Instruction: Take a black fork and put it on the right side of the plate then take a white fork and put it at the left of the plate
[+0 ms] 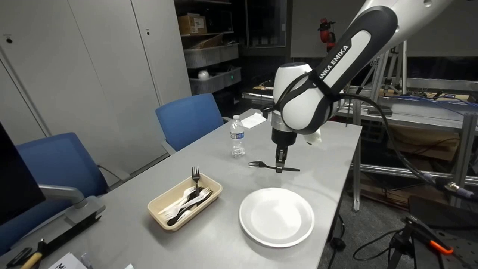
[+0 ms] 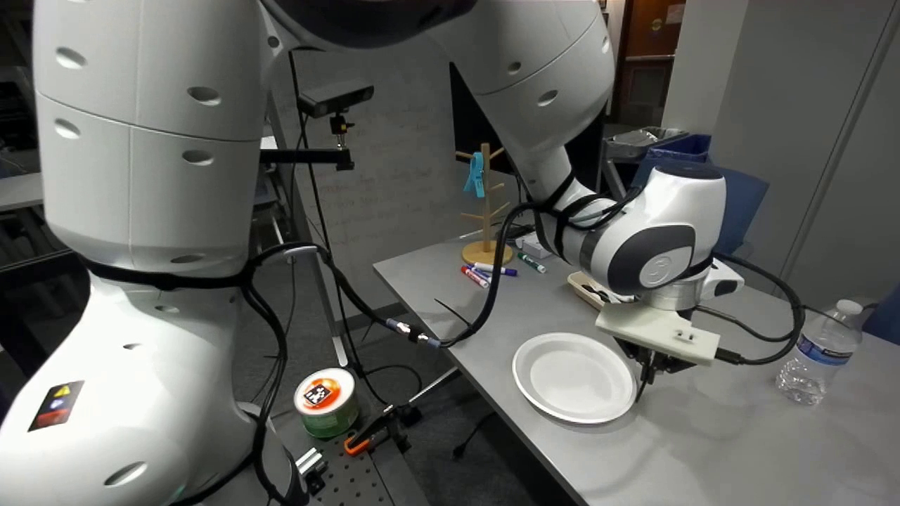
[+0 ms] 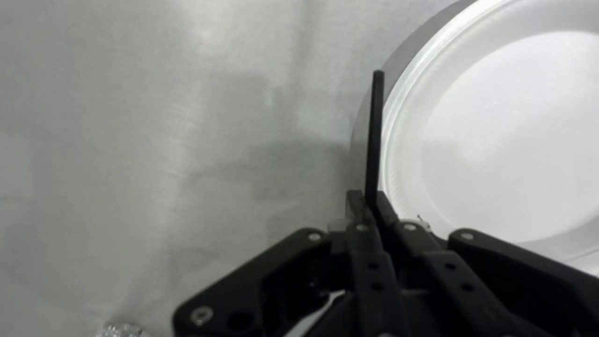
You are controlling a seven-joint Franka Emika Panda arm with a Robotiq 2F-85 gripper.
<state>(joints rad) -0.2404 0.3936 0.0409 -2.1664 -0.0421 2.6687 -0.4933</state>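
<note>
My gripper (image 1: 279,168) is shut on the black fork (image 1: 261,164), holding it roughly level above the table. The tines point away from the plate's side toward the bottle, and in the wrist view the handle (image 3: 374,135) sticks out past the fingertips. Close by lies the round white plate (image 1: 276,218), also seen in the wrist view beside the fork (image 3: 538,140). White forks (image 1: 172,213) lie mixed with black utensils in a tan tray (image 1: 158,218); one black fork (image 1: 195,175) there leans up over the rim. The arm partly hides this tray (image 2: 583,288) in an exterior view.
A clear water bottle (image 1: 237,136) stands upright on the table behind the held fork. White paper (image 1: 254,120) lies farther back. Markers (image 2: 485,270) and a wooden stand (image 2: 485,204) occupy the far end. The table edge (image 2: 485,397) runs near the plate.
</note>
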